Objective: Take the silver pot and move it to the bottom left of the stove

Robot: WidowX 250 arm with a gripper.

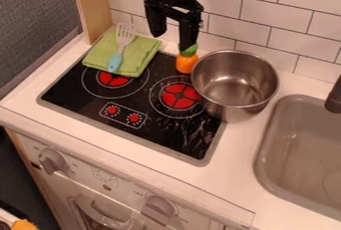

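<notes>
One silver pot (230, 107), upright, at right edge of stove (156, 134); sink (261, 159) right of stove; tool (172, 42) above stove's back edge, fingers apart.

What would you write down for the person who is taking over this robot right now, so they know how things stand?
Gripper: open and empty, above the back of the stove, up and to the left of the pot in the view.
Pot: upright and empty, at the stove's right edge, with the carrot just to its left.
Also there: the green towel at the back left, with a spatula on it.
Done: nothing of the move; the pot is not in the gripper.
Left: grasp the pot, bring it to the stove's bottom left, set it down, let go.
</notes>
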